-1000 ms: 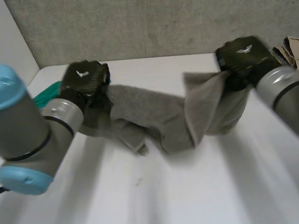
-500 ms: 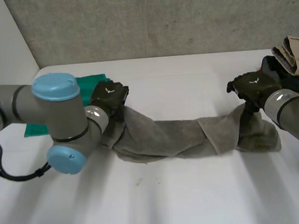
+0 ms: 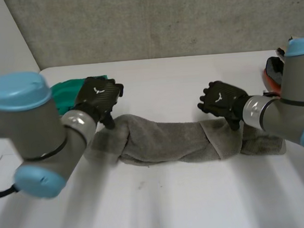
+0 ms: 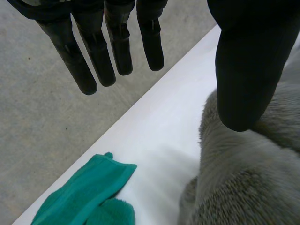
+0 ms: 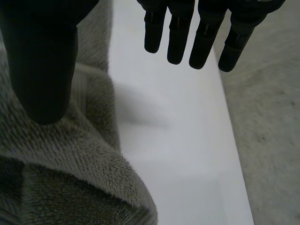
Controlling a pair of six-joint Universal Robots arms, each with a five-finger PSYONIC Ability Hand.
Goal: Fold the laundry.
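In the head view, the towel (image 3: 169,143) lay on the table (image 3: 164,207) as a rumpled grey roll, its long axis running left to right. The left hand (image 3: 99,97) was at its left end and the right hand (image 3: 221,99) nearer its right end, both along the far edge.

In the left wrist view, the fingers (image 4: 119,42) were straight and released, with the towel (image 4: 248,178) under the thumb.

In the right wrist view, the fingers (image 5: 178,37) were likewise released, above the towel (image 5: 56,168).

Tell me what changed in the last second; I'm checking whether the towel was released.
Both hands let go. A second ago the left hand and right hand held the towel up by its ends. It was lowered and stretched out along the table. Both hands are now open above it, the right moved inward. The green cloth stayed put.
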